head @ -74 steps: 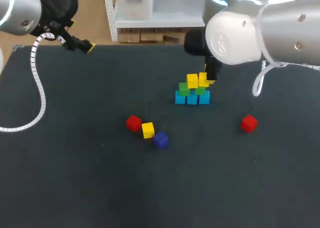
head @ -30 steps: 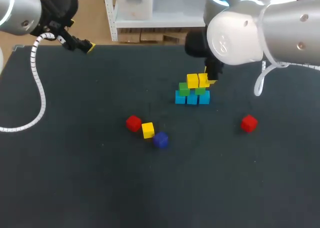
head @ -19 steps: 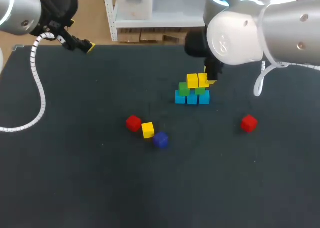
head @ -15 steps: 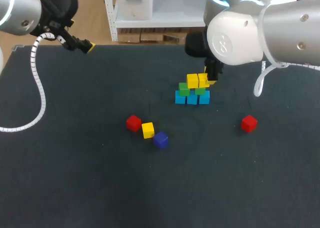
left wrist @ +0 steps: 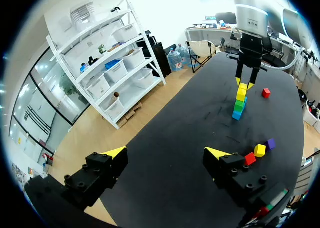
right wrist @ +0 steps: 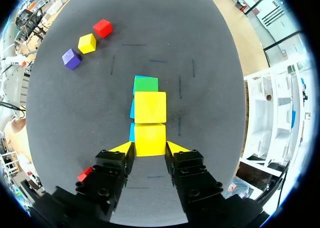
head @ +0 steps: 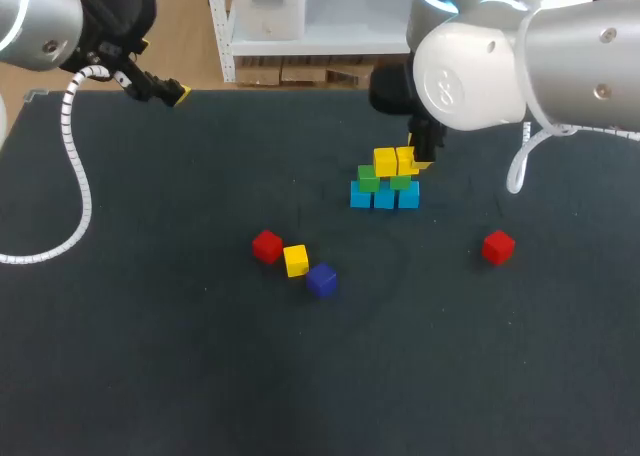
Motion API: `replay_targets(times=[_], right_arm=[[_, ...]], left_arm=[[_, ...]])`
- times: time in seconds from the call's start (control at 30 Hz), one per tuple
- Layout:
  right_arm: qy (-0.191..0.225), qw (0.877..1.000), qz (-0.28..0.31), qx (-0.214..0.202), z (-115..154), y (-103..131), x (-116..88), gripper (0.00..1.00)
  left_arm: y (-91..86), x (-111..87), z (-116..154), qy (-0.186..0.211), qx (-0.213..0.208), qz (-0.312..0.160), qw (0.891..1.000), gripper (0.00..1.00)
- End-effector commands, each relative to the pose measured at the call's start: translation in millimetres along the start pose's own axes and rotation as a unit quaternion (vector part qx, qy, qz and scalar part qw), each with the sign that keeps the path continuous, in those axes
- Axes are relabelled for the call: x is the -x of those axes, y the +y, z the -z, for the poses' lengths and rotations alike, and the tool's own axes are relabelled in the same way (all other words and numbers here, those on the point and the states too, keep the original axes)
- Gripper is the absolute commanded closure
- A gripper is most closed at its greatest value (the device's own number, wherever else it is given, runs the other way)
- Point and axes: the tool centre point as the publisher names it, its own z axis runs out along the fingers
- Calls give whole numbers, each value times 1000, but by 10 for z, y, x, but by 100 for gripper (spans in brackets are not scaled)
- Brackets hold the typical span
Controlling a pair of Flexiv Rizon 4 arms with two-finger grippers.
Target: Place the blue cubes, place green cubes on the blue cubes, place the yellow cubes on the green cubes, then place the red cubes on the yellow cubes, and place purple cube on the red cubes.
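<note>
Mid-table stands a stack: three blue cubes (head: 384, 197) in a row, two green cubes (head: 368, 179) on them, two yellow cubes on top. My right gripper (head: 417, 158) comes down from above, shut on the right-hand yellow cube (right wrist: 150, 139), which lies flush against the other yellow cube (right wrist: 150, 107). Loose on the table in front are a red cube (head: 266, 246), a yellow cube (head: 295, 260) and a purple cube (head: 321, 279). A second red cube (head: 497, 246) lies to the right. My left gripper (head: 170, 92) hangs open and empty at the far left corner.
The dark table (head: 150, 356) has wide bare room at the front and left. My left arm's white cable (head: 78, 186) loops over the left side. The loose cubes (left wrist: 259, 150) lie close together, a hand's width in front of the stack (left wrist: 240, 100).
The yellow cube in my right gripper still sits level beside the other yellow cube. The left arm and the loose cubes have not moved.
</note>
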Motion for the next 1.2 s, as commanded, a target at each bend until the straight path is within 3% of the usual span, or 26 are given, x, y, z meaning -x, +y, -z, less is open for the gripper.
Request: replay_targets(times=[0.03, 0.87, 0.97, 1.0, 1.03, 1.2], right_arm=[[-1, 1000, 0, -1, 10, 23, -11, 61], [1, 1000, 0, 4, -5, 45, -3, 60], [1, 1000, -5, 0, -6, 45, -6, 51], [0, 1000, -9, -1, -3, 40, -10, 13], [-1, 1000, -13, -1, 5, 33, -17, 0], [-11, 1000, -25, -8, 102, 20, -93, 0]], left_arm=[[11, -11, 0, -2, -2, -1, 1000, 0], [11, -11, 0, -2, -2, -1, 1000, 0], [11, -11, 0, -2, -2, -1, 1000, 0], [11, -11, 0, -2, -2, -1, 1000, 0], [11, -11, 0, -2, -2, -1, 1000, 0], [11, -11, 0, -2, -2, -1, 1000, 0]])
